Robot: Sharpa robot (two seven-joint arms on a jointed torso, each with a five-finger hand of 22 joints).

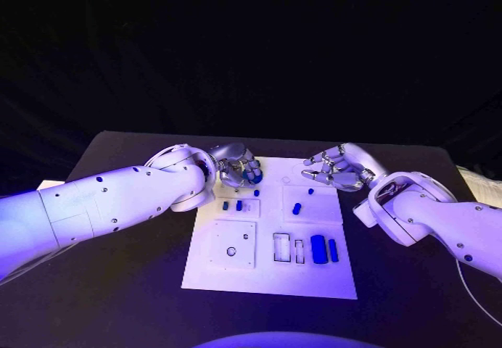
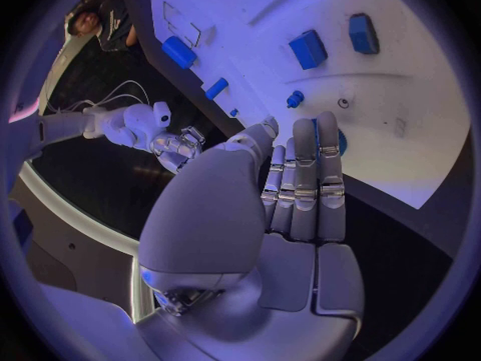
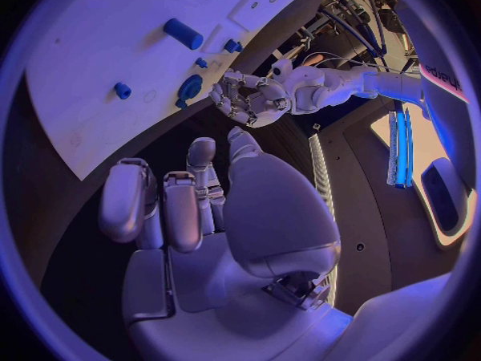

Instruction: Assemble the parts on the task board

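The white task board (image 1: 272,275) lies mid-table. Small blue parts stand on it: two pegs (image 1: 232,206) at the left, one part (image 1: 297,209) at the middle, and a large cylinder (image 1: 318,245) beside a thinner bar (image 1: 333,250) near the front. My left hand (image 1: 239,172) hovers at the board's far left corner. Its fingers (image 2: 305,176) are bent and together, their tips over a round blue part (image 2: 341,142) on the board, with nothing gripped. My right hand (image 1: 336,168) hangs at the far right corner, its fingers (image 3: 180,208) loosely bent and holding nothing.
A raised square plate (image 1: 234,243) with a small ring sits at the board's front left, and two empty rectangular slots (image 1: 282,246) lie beside the cylinder. Black table (image 1: 125,290) surrounds the board on all sides.
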